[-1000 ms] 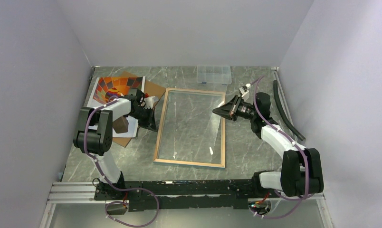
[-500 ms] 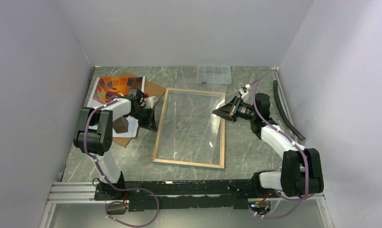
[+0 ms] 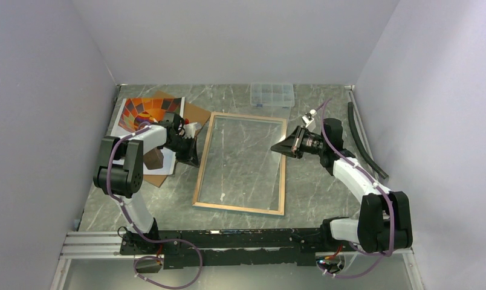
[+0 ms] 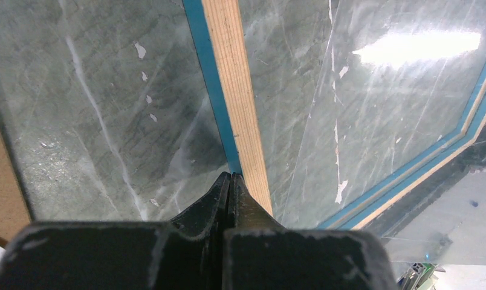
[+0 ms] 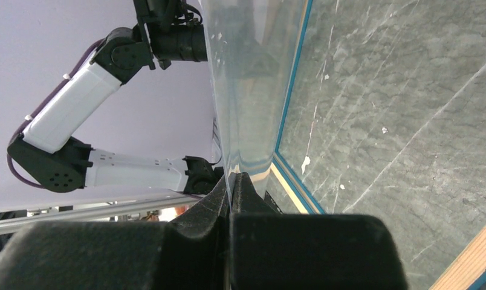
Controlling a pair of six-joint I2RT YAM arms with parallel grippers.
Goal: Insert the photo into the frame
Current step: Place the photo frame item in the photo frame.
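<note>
The frame (image 3: 239,208) lies mid-table with its tan rear side up; its blue edging shows in the left wrist view (image 4: 211,90). My left gripper (image 3: 196,160) is shut, with its tips (image 4: 230,175) resting against the frame's left rail and nothing between them. My right gripper (image 3: 275,147) is shut on the right edge of the clear pane (image 5: 246,121) and holds that side raised and tilted over the frame. The photo (image 3: 145,112), an orange balloon print, lies face up at the back left, partly hidden under my left arm.
A brown backing board (image 3: 194,112) lies under the photo. A small clear compartment box (image 3: 272,95) stands at the back. A black strip (image 3: 364,140) and a metal rail lie along the right wall. The walls close in on both sides.
The right gripper has lowered the pane's right side slightly, and the glare on it has slid left. The frame's near end has shifted slightly left. The left gripper has stayed put.
</note>
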